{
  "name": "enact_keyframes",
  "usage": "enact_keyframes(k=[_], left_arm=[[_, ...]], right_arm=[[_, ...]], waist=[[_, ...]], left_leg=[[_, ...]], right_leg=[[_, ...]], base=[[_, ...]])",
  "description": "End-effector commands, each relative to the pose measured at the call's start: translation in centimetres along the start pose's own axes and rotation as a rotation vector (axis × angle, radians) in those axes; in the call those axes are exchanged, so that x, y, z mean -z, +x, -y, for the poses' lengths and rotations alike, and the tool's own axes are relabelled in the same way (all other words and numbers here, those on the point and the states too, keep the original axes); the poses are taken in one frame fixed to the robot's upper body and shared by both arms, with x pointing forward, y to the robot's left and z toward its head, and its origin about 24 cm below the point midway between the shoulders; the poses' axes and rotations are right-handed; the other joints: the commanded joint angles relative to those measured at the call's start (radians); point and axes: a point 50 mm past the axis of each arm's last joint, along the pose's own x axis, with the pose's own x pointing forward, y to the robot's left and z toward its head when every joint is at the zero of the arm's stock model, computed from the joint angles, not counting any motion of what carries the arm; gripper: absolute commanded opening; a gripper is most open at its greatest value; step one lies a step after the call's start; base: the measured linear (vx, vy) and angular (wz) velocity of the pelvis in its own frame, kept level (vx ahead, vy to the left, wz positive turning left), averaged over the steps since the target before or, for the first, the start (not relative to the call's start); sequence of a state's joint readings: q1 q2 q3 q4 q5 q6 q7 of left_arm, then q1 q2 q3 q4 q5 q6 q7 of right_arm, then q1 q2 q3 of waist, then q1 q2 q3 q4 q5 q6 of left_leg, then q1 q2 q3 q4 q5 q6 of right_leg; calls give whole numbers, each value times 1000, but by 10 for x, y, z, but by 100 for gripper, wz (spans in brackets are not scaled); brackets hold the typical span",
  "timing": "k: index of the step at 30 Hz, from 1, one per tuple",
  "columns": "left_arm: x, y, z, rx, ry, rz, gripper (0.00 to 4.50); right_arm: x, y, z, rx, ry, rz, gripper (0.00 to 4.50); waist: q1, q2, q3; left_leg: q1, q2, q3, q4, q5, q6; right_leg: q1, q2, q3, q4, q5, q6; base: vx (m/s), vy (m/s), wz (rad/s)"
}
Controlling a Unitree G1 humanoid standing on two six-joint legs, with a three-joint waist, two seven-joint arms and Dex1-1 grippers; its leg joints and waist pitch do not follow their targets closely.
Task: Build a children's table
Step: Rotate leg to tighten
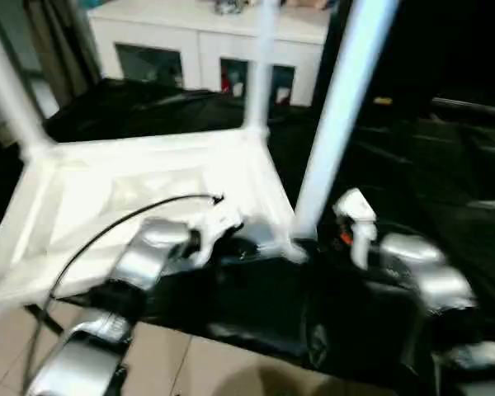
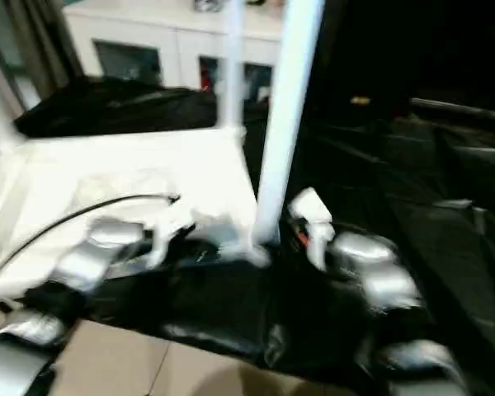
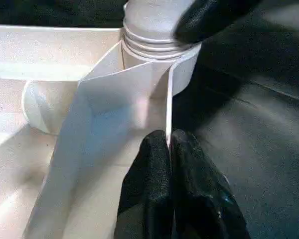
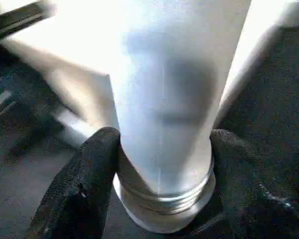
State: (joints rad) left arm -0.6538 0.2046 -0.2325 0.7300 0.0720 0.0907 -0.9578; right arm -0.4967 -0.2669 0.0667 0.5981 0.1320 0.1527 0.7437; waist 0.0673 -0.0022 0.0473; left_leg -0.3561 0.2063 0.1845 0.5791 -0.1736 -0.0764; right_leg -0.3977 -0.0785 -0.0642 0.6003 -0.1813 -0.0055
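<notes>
Your white tabletop (image 1: 140,206) lies ribbed underside up on the black-covered surface (image 1: 445,223), 3 legs standing in its corner sockets.
Your right gripper (image 4: 159,164) clasps the nearest leg (image 1: 338,115) at its threaded base; your left gripper (image 3: 170,164) is clenched on the thin rim (image 3: 168,104) beside that socket.

Head pair: high, facing forward and down over both forearms, mid-range; tabletop (image 1: 140,206) at ten o'clock, upright leg (image 1: 338,124) at one o'clock. Left wrist: very near, along closed fingers (image 3: 159,199) at tabletop rim. Right wrist: very near, at leg base. Shared: corner socket (image 3: 162,55).
</notes>
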Motion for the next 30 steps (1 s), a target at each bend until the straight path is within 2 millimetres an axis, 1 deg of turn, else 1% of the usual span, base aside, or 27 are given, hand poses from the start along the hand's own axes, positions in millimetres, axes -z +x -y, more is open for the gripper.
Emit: enact_keyframes(k=[1, 2, 3, 4, 5, 6, 8, 9, 10, 12, 13, 14, 15, 16, 17, 18, 19, 20, 21, 22, 23, 24, 25, 26, 28, 29, 30], left_arm=[[-4, 17, 5, -64, -35, 4, 0], [-10, 26, 6, -101, -40, 14, 0], [-10, 26, 6, -101, -40, 14, 0], [-13, 29, 7, -109, -38, 20, 0], [-18, 34, 10, -98, -28, 35, 0], [-21, 36, 11, -89, -22, 45, 0], [-25, 39, 14, -68, -7, 68, 0], [-26, 39, 15, -57, 0, 73, 0], [-27, 39, 15, -44, 8, 79, 0], [-26, 38, 16, -21, 18, 88, 0], [-25, 37, 16, -18, 19, 89, 0], [-25, 37, 16, -18, 19, 89, 0], [-23, 33, 16, 8, 26, 95, 0], [-23, 33, 16, 8, 26, 95, 0], [-21, 30, 16, 30, 38, 101, 0], [-19, 23, 17, 91, 58, 126, 0], [-18, 19, 17, 118, 58, 133, 0], [-17, 18, 18, 122, 58, 133, 0], [-15, 13, 17, 145, 54, 135, 0], [-14, 12, 17, 150, 54, 135, 0], [-13, 8, 15, 157, 52, 136, 0], [-13, 7, 15, 158, 52, 136, 0], [-12, 5, 14, 161, 49, 137, 0], [-11, 2, 13, 168, 46, 138, 0], [-10, -3, 13, 198, 40, 140, 0], [-10, -3, 13, 198, 40, 140, 0], [-7, -9, 13, 232, 34, 141, 0]], right_arm=[[21, 11, -8, 102, 34, -104, 255], [19, 22, -13, 168, 82, -82, 255], [19, 22, -13, 168, 82, -82, 255], [18, 26, -16, 191, 101, -74, 255], [15, 32, -21, 195, 104, -58, 255], [13, 34, -25, 189, 102, -41, 255], [6, 38, -31, 160, 80, 7, 255], [4, 39, -33, 142, 82, 31, 255], [1, 39, -34, 120, 91, 53, 290], [-4, 36, -31, 91, 111, 95, 324], [-5, 35, -30, 81, 115, 102, 327], [-5, 35, -30, 81, 115, 102, 334], [-9, 29, -25, 44, 104, 117, 349], [-9, 29, -25, 44, 104, 117, 361], [-9, 23, -22, 0, 86, 102, 368], [-8, 12, -17, -84, 30, 69, 372], [-6, 6, -15, -129, 10, 51, 381], [-6, 5, -15, -136, 7, 49, 381], [-5, -4, -11, -179, -17, 32, 381], [-5, -7, -9, -192, -28, 27, 381], [-5, -14, -6, -220, -51, 13, 381], [-5, -16, -5, -227, -58, 10, 381], [-4, -20, -3, -250, -71, -3, 381], [-4, -25, -1, -272, -81, -16, 381], [-5, -33, 4, -298, -85, -32, 381], [-5, -33, 4, -298, -85, -32, 381], [-6, -40, 6, -348, -81, -48, 381]], waist=[[-3, -13, -49], [-6, -11, -49], [-9, -11, -48], [-8, -12, -48], [-8, -10, -48], [-8, -8, -49], [-8, -9, -51], [-9, -9, -51], [-9, -9, -51], [-6, -8, -53], [-5, -9, -53], [-5, -9, -53], [-3, -10, -54], [-3, -11, -55], [-1, -10, -55], [2, -13, -57], [3, -14, -58], [7, -14, -59], [10, -15, -60], [11, -15, -60], [16, -15, -64], [22, -13, -66], [24, -13, -67], [26, -11, -69], [27, -12, -69], [27, -12, -68], [28, -12, -68]], left_leg=[[10, 15, -11, -69, -304, 0], [16, 13, -11, -67, -324, 1], [15, 13, -14, -68, -331, 3], [15, 12, -14, -68, -335, 6], [17, 12, -14, -68, -346, 10], [15, 12, -15, -70, -346, 11], [10, 14, -18, -74, -343, 13], [12, 15, -17, -74, -346, 15], [12, 14, -16, -74, -348, 17], [9, 17, -15, -74, -334, 25], [10, 17, -14, -74, -331, 28], [7, 17, -14, -75, -321, 30], [5, 17, -13, -74, -307, 32], [6, 17, -12, -73, -302, 35], [6, 18, -10, -72, -293, 43], [4, 18, -9, -70, -278, 52], [0, 18, -10, -69, -266, 58], [-3, 20, -9, -67, -241, 70], [-1, 21, -6, -65, -224, 77], [-2, 21, -5, -64, -213, 80], [-2, 21, -4, -61, -185, 84], [-5, 23, -3, -60, -153, 89], [-4, 24, -3, -59, -140, 91], [-3, 26, -2, -57, -124, 97], [-6, 26, -1, -55, -117, 111], [-8, 25, 0, -54, -121, 114], [-5, 25, 1, -54, -139, 115]], right_leg=[[32, -62, 34, -102, -488, -132], [28, -62, 32, -109, -524, -119], [28, -62, 31, -110, -541, -111], [28, -62, 30, -114, -551, -105], [24, -62, 29, -117, -566, -98], [26, -63, 29, -120, -562, -93], [30, -63, 27, -118, -542, -90], [28, -62, 29, -117, -525, -96], [27, -61, 30, -116, -518, -99], [30, -63, 33, -111, -472, -117], [30, -62, 34, -110, -458, -123], [33, -62, 35, -105, -434, -135], [35, -63, 36, -103, -412, -143], [36, -62, 36, -102, -403, -147], [37, -62, 37, -100, -382, -156], [40, -62, 38, -97, -358, -162], [44, -63, 37, -93, -341, -167], [48, -64, 39, -89, -305, -174], [46, -64, 40, -84, -276, -187], [46, -63, 40, -84, -265, -193], [49, -62, 39, -78, -232, -201], [51, -61, 38, -71, -186, -213], [49, -60, 38, -67, -160, -220], [50, -58, 37, -61, -112, -238], [51, -57, 36, -55, -66, -256], [52, -57, 36, -54, -64, -258], [51, -59, 35, -57, -89, -258]], base=[[0, 0, 0], [0, 0, 0], [0, 0, 0], [0, 0, 0], [0, 0, 0], [0, 0, 0], [0, 0, 0], [0, 0, 0], [0, 0, 0], [0, 0, 0], [0, 0, 0], [0, 0, 0], [0, 0, 0], [0, 0, 0], [0, 0, 0], [0, 0, 0], [0, 0, 0], [0, 0, 0], [0, 0, 0], [0, 0, 0], [0, 0, 0], [0, 0, 0], [0, 0, 0], [0, 0, 0], [0, 0, 0], [0, 0, 0], [0, 0, 0]])
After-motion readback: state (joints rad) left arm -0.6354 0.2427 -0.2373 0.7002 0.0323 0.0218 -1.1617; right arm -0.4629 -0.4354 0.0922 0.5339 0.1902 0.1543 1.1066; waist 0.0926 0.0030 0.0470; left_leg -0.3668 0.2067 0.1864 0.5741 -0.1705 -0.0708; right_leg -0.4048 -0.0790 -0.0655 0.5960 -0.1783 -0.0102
